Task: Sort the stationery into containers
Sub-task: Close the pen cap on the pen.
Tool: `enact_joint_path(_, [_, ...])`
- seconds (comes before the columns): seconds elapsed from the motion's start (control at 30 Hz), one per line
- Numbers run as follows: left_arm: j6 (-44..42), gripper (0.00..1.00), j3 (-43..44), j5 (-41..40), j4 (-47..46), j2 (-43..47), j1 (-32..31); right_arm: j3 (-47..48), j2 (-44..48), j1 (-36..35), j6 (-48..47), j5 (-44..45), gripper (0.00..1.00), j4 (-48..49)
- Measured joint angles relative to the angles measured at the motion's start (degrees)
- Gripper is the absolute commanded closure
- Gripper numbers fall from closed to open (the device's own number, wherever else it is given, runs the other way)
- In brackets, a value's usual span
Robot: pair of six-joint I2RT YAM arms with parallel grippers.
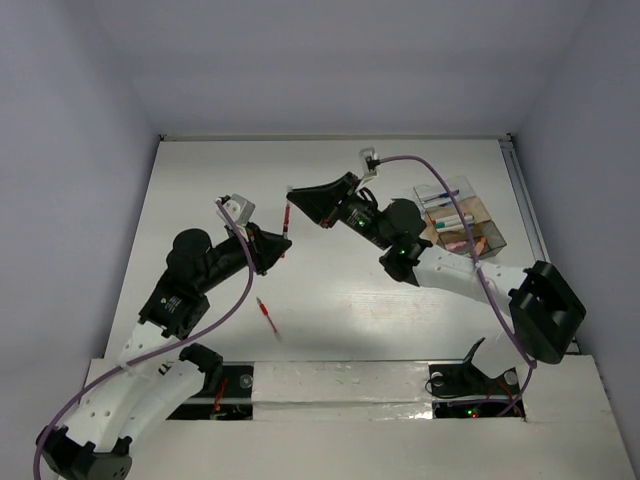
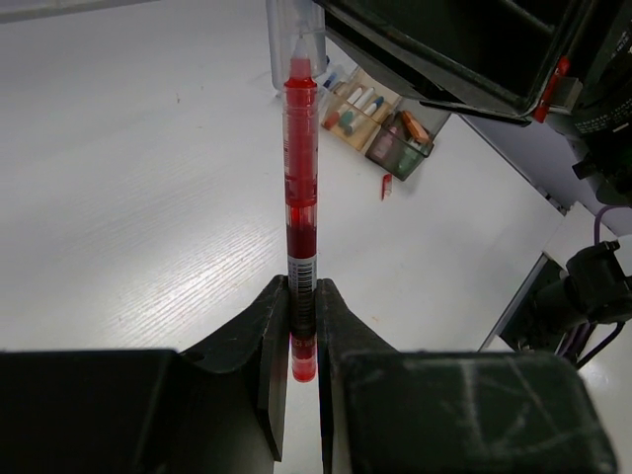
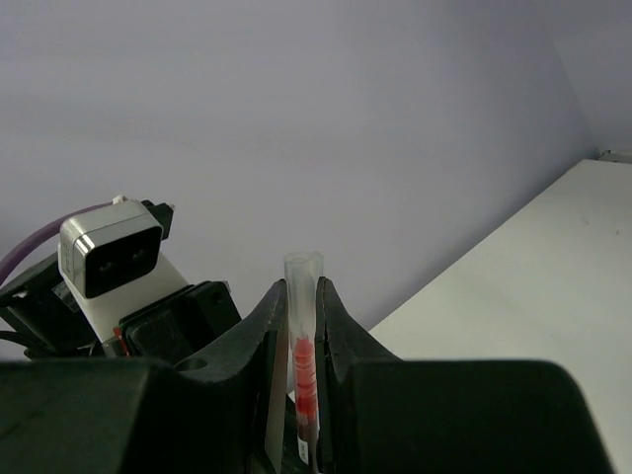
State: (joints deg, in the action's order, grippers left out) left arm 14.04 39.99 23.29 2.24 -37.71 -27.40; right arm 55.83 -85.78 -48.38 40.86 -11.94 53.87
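Two sets of jaws tight on one red pen (image 2: 301,188); second pen (image 1: 268,315) on table (image 1: 360,305).

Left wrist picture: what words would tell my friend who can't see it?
The left gripper pinches a red pen near its bottom end, and the pen points straight up the picture. Behind it on the white table sits a clear organiser box with pens inside.
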Motion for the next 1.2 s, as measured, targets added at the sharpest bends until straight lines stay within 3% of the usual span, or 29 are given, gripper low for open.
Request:
enact_joint_path(0.7, [2.4, 1.00, -0.7, 2.0, 1.1, 1.3, 2.0, -3.1, -1.3, -3.2, 0.9, 4.6, 1.00, 4.6])
enact_joint_path(1.2, [3.1, 1.00, 1.8, 4.9, 6.1, -2.2, 2.0, -4.7, 3.1, -4.1, -1.3, 6.4, 1.00, -6.4])
